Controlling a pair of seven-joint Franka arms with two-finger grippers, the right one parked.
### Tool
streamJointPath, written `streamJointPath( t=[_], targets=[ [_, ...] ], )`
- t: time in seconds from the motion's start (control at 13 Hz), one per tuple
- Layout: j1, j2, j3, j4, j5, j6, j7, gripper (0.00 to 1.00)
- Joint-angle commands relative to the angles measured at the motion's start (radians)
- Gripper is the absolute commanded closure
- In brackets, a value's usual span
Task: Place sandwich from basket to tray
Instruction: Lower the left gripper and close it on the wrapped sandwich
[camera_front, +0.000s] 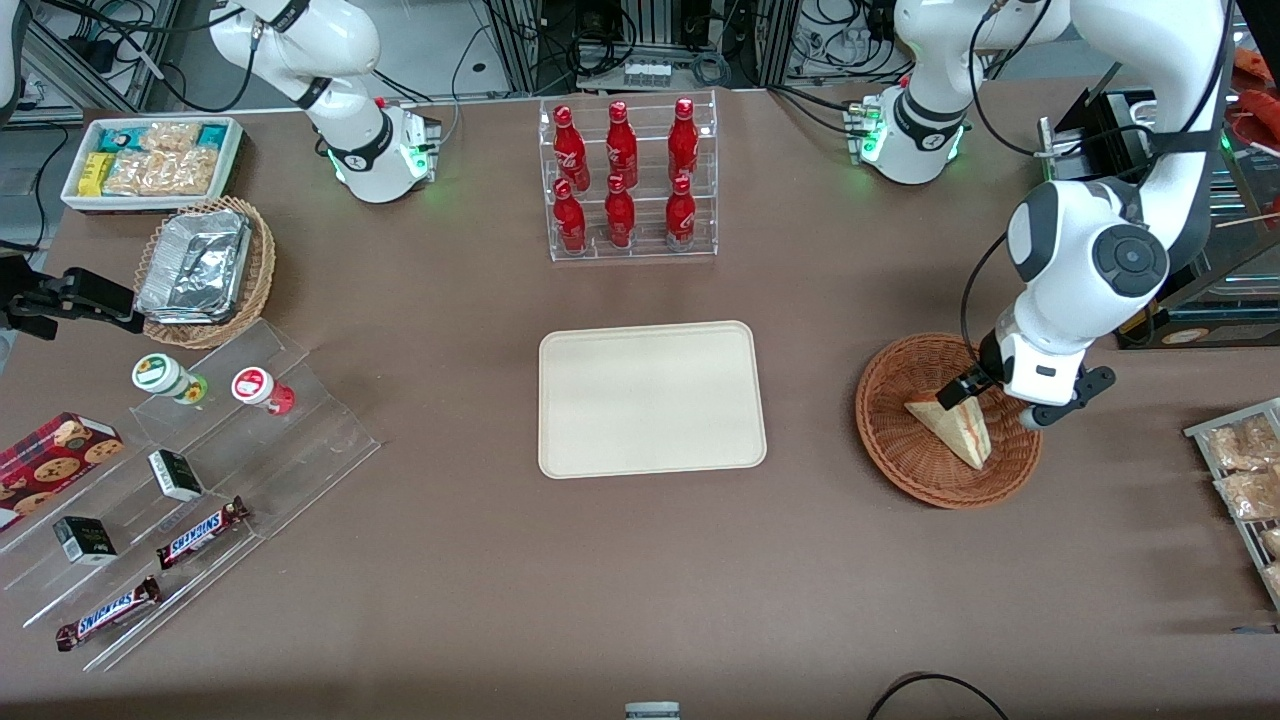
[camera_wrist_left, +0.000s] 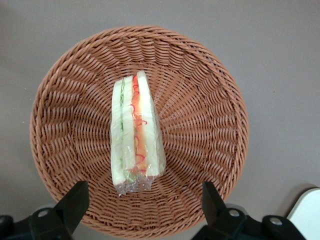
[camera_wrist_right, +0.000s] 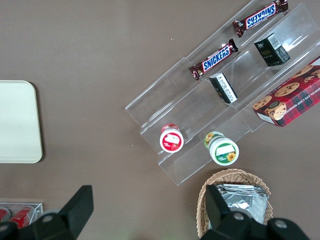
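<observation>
**Fingers wide over the wedge**

Spread fingers (camera_wrist_left: 75, 202) of the gripper (camera_wrist_left: 142, 200) hover empty above the sandwich (camera_wrist_left: 136, 131) — lying in the basket (camera_wrist_left: 210, 105). Best to descend centred and pinch its bread faces before carrying it to the tray (camera_front: 650, 398).

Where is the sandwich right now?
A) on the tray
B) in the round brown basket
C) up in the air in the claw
B: the sandwich lies in the basket, with the open claw above it and the tray bare.
</observation>
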Motion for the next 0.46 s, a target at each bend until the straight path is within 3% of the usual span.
streamJointPath(
  t=[0.0,0.38],
  targets=[
    [-0.009,0.026,0.005,-0.023,-0.002,0.059,-0.048,0.00],
    [-0.006,0.089,0.007,-0.022,0.001,0.137,-0.074,0.00]
  ],
)
